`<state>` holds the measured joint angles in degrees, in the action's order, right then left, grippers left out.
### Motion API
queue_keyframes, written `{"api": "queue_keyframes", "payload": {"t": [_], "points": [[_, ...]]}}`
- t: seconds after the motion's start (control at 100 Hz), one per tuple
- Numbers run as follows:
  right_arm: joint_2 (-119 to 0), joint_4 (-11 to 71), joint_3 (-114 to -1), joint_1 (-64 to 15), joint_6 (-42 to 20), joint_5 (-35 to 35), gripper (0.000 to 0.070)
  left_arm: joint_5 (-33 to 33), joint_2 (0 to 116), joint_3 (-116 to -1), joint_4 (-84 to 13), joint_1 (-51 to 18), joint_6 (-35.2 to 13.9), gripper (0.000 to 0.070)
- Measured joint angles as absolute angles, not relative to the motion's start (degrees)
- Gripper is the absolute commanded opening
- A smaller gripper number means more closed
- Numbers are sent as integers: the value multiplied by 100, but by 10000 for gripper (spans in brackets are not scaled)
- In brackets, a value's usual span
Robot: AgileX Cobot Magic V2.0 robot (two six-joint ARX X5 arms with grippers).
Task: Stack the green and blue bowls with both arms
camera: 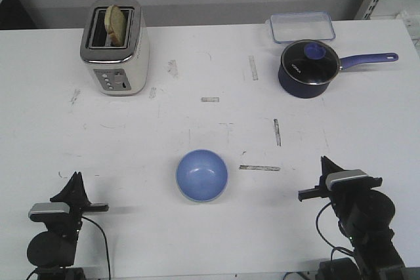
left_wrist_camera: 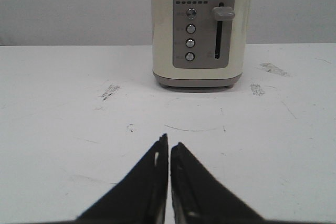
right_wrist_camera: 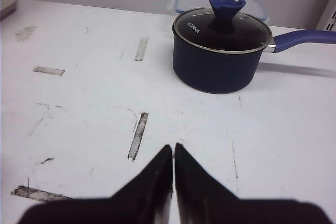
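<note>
A light blue bowl (camera: 201, 175) stands upright on the white table near the front middle, between the two arms. No green bowl shows in any view. My left gripper (camera: 73, 180) rests at the front left, shut and empty; the left wrist view shows its tips (left_wrist_camera: 169, 144) together over bare table. My right gripper (camera: 325, 162) rests at the front right, shut and empty; the right wrist view shows its tips (right_wrist_camera: 174, 147) together. Both grippers are well apart from the bowl.
A cream toaster (camera: 115, 47) with bread in one slot stands at the back left, also in the left wrist view (left_wrist_camera: 202, 30). A dark navy saucepan (camera: 310, 68) with a glass lid and a clear lidded box (camera: 301, 27) stand at the back right.
</note>
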<state>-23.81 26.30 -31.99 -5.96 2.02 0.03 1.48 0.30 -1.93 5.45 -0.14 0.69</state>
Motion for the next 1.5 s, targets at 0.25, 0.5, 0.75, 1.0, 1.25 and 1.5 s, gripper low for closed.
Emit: {"api": "queue_keyframes", "payload": {"t": [0.25, 0.5, 0.75, 1.0, 1.25, 1.5], "points": [[-2381, 2630, -3199, -596, 202, 3, 0, 148, 30, -193, 545, -14, 69, 1], [-2381, 2630, -3199, -596, 202, 3, 0, 148, 30, -193, 545, -14, 67, 1], [-2381, 2626, -3199, -593, 204, 3, 0, 148, 30, -193, 545, -14, 67, 1], [-2014, 2080, -2703, -257, 257, 1, 0, 148, 30, -193, 545, -14, 69, 1], [-1251, 1514, -1466, 242, 257, 1, 0, 148, 30, -193, 545, -14, 67, 1], [-45, 1291, -510, 263, 255, 1, 0, 148, 30, -193, 539, -14, 67, 1]]}}
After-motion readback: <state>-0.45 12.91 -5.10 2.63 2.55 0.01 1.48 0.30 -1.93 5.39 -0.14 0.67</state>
